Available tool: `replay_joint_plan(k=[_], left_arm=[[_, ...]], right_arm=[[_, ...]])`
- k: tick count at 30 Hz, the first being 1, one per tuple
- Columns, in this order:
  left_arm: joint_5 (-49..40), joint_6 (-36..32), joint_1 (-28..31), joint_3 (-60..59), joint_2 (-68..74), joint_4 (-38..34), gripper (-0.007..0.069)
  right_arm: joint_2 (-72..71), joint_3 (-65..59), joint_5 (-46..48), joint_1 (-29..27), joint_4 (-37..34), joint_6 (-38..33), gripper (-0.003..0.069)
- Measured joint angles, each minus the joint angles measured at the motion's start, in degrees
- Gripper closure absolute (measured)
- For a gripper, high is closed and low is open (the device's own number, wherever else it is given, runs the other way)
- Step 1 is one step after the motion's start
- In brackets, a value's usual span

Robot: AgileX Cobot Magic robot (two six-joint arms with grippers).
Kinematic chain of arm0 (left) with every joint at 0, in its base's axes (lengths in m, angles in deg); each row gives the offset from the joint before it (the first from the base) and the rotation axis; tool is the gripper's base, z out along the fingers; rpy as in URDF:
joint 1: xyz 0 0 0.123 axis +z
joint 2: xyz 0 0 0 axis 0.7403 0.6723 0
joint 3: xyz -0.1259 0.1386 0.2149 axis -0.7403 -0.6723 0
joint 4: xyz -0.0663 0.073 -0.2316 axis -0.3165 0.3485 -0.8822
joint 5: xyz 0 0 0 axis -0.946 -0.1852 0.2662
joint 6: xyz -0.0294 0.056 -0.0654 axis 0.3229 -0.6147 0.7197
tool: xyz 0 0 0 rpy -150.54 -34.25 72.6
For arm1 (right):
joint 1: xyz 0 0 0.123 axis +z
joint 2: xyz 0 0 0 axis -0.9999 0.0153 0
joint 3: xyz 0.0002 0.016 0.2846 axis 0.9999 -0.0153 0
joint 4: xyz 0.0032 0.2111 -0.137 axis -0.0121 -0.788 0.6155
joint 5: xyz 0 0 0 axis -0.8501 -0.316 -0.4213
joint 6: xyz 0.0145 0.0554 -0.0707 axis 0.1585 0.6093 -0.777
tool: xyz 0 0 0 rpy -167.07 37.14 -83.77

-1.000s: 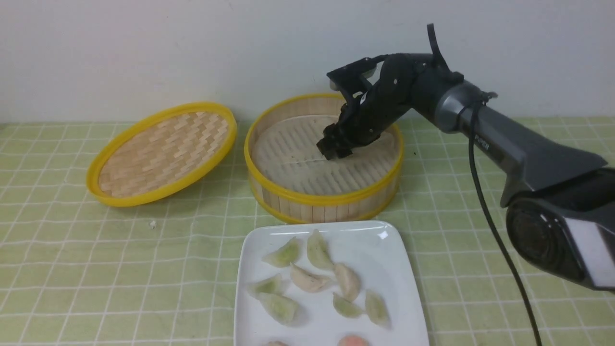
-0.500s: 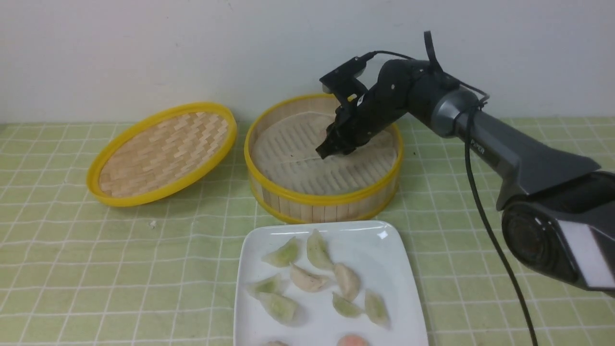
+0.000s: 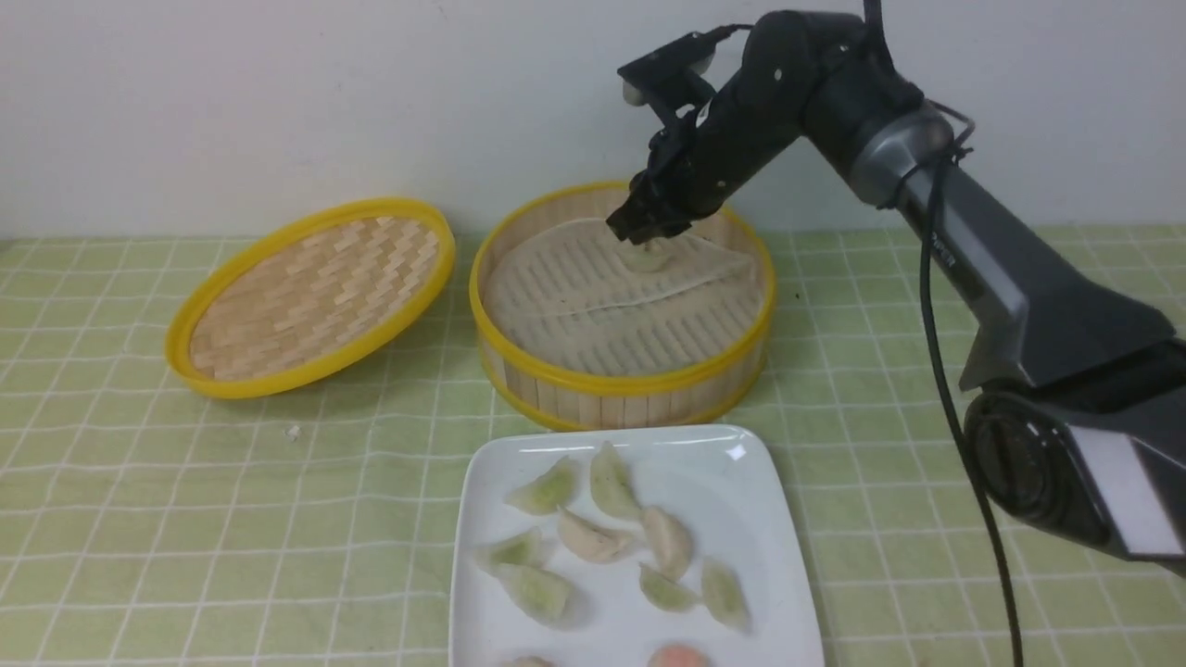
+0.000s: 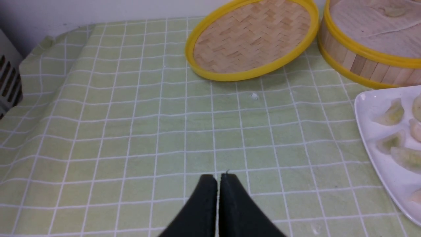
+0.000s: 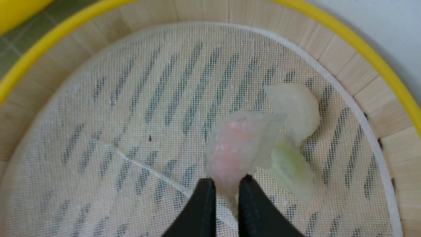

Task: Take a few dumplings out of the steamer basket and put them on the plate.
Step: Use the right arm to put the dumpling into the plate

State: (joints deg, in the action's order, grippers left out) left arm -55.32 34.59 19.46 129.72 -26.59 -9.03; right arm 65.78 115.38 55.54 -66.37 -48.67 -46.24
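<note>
The steamer basket (image 3: 619,386) stands at the back centre; its whitish liner has a raised fold. My right gripper (image 3: 637,228) hangs over the basket's far side. In the right wrist view this gripper (image 5: 227,183) is shut on a pink dumpling (image 5: 230,151), held above the liner. A pale green dumpling (image 5: 292,168) and a cream-white one (image 5: 296,106) lie just beyond it; whether they touch it I cannot tell. The white plate (image 3: 764,519) in front holds several dumplings (image 3: 593,537). My left gripper (image 4: 218,176) is shut and empty over the cloth, out of the front view.
The shallow woven lid (image 3: 310,292) leans to the left of the basket and also shows in the left wrist view (image 4: 251,36). A green checked cloth (image 3: 232,519) covers the table. A small white crumb (image 3: 294,432) lies on it. The wall stands close behind the basket.
My right gripper has risen from the basket floor, almost straight up, with the pink dumpling in it. The liner has lifted into a fold under it.
</note>
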Motion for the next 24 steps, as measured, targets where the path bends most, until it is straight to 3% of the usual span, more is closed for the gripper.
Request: replay_joint_plan(k=[7, 18, 24], left_arm=[[0.0, 0.0, 0.0, 0.0, 0.0, 0.86, 0.0631], [0.0, 0.0, 0.0, 0.0, 0.0, 3.95, 0.0631], [0.0, 0.0, 0.0, 0.0, 0.0, 4.59, 0.0631]], right_arm=[[-5.65, -6.43, 0.23, 0.0, -0.25, 3.13, 0.0599], [-36.49, -51.09, -0.03, 3.27, -2.43, 1.7, 0.0599], [-41.54, -67.39, -0.11, 6.14, -3.68, 0.37, 0.0599]])
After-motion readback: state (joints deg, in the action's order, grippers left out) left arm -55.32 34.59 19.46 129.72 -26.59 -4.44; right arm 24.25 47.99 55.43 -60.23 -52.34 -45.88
